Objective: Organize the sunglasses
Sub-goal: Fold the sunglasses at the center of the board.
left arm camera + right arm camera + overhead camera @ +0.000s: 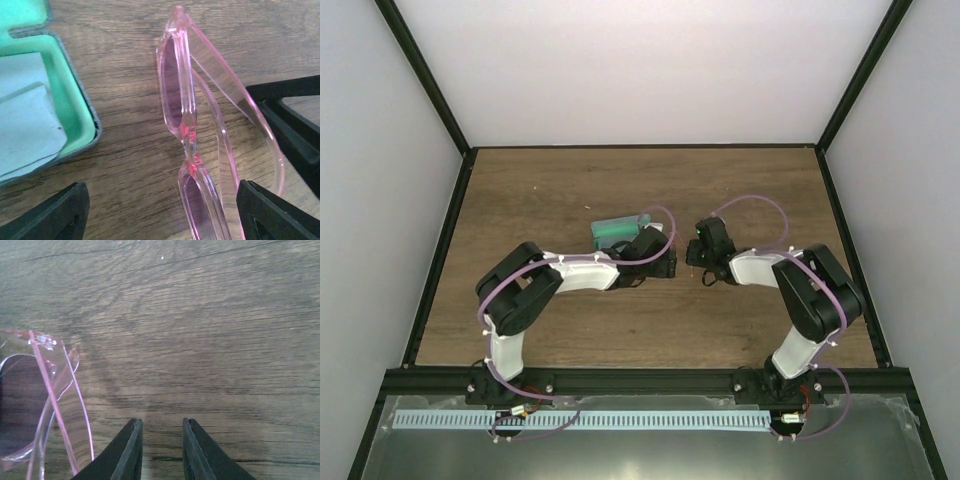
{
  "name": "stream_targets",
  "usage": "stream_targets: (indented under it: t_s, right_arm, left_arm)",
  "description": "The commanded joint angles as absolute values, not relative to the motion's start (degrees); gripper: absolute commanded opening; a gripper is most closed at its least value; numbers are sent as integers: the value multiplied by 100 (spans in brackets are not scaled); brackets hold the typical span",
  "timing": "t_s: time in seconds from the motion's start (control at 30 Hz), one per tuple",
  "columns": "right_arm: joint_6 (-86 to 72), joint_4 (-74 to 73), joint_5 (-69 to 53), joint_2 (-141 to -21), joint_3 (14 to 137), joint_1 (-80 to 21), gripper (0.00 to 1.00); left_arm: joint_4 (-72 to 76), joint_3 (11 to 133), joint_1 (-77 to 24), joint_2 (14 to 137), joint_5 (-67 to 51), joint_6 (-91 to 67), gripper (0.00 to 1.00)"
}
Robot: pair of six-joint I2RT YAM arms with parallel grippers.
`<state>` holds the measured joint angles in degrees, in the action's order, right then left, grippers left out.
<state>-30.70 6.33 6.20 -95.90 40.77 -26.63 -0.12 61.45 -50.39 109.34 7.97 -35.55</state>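
Top external shows the case, green and open, lying on the table left of centre, well back from the arm bases. The left gripper hangs just beside its right end.

Left wrist view: the case's corner fills the left edge, mint lining up, with a pale cloth inside. Right of it is a strip of bare wood, then the sunglasses, pink and clear, apart from the case. Their front is seen edge-on from above, running away from the camera, and the temples slant off to the right. The left gripper's fingers stand wide apart, one on each side of the near lens, gripping nothing. The right-hand temple passes just beside the right finger; whether it touches is unclear.

Further right in the top view, the right gripper faces the left one across a small gap.

Right wrist view: the sunglasses' hinge end lies at the left edge, off to the side of the fingers. Those jaws are nearly together, a narrow slit between them, with only wood showing in it.
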Motion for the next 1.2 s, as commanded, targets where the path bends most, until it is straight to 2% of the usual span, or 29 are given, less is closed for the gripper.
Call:
stream_targets:
  t_s: [0.0, 0.37, 0.63, 0.87, 1.17]
  right_arm:
    - [-3069, 623, 659, -9615, 4151, -2828, 23]
    - [-3161, 895, 565, -9693, 4054, -3050, 23]
    - [-3212, 767, 1009, -9377, 3991, -3040, 24]
    - [-3258, 825, 933, -9668, 4052, -3041, 24]
    - [-3247, 853, 904, -9643, 4048, -3041, 24]
  left_arm:
    - [69, 6339, -5036, 11147, 575, -3472, 83]
    - [73, 6362, -5036, 11117, 477, -3448, 82]
    - [133, 5938, -4971, 10319, 586, -3410, 82]
    - [142, 5642, -4957, 9888, 834, -3434, 82]
    - [36, 5719, -4938, 10482, 944, -3563, 80]
